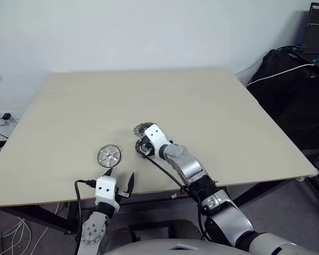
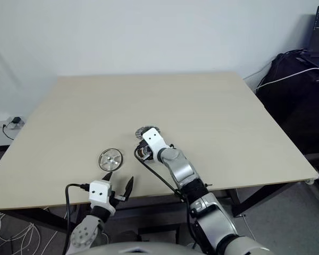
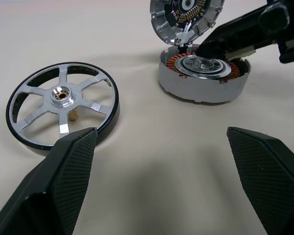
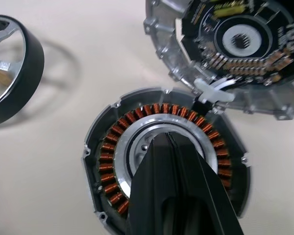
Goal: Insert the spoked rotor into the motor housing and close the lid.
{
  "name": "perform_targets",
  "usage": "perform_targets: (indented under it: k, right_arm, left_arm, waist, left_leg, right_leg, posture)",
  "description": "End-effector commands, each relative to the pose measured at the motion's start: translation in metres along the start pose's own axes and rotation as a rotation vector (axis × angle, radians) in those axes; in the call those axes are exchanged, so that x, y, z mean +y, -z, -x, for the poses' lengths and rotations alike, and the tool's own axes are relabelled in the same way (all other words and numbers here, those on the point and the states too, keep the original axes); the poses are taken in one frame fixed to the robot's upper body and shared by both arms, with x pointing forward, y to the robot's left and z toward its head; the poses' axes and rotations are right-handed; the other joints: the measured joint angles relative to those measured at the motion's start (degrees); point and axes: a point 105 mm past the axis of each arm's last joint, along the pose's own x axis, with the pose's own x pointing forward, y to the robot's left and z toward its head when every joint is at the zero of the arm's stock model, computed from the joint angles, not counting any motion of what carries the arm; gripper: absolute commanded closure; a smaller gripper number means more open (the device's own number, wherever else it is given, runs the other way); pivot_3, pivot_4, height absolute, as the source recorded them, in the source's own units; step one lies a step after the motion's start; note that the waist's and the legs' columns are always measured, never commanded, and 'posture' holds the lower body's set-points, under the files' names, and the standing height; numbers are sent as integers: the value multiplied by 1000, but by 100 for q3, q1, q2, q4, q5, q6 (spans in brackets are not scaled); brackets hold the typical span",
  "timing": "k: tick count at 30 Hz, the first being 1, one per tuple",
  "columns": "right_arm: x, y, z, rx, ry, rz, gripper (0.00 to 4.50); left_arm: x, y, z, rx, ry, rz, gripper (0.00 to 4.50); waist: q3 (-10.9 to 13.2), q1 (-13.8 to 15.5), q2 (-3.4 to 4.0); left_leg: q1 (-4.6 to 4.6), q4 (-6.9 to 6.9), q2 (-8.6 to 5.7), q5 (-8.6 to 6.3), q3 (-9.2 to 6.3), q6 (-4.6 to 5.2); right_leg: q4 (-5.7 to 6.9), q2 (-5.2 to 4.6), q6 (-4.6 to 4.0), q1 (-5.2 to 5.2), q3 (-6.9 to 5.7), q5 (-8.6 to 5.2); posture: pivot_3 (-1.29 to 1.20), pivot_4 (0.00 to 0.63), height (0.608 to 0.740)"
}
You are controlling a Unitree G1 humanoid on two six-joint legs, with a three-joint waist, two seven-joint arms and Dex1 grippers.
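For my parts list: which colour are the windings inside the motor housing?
Copper-orange windings, clearest in the right wrist view.

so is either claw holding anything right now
Nothing is held: the left claw is open and empty, the right claw shut over the motor housing.

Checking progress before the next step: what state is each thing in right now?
Spoked rotor: flat on the table, not yet inserted.
Motor housing: open, copper windings exposed, no rotor inside.
Lid: swung open, tilted beside the housing.
Left gripper: jaws open, empty.
Right gripper: jaws shut, over the housing's centre.
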Motion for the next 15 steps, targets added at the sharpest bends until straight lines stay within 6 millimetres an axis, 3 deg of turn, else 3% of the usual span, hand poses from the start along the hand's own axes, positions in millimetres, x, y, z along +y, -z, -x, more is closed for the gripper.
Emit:
perform_targets:
  k: [1, 15]
  right_arm:
    - [4, -12, -2, -31, -13, 18, 4488]
    - [17, -13, -9, -24, -48, 32, 4488]
  left_arm:
    - [-1, -14, -3, -52, 2, 4, 0]
    - [-1, -14, -2, -52, -1, 5, 0]
  waist:
    - [0, 0, 0]
    - [-2, -34, -2]
  left_leg:
    - [0, 0, 0, 0, 0, 0]
    - [10, 0, 3, 1, 3, -1]
  right_leg:
    - [0, 0, 0, 0, 0, 0]
    - [4, 2, 0, 5, 0, 0]
  posture:
    - [0, 0, 740]
    - [0, 0, 740]
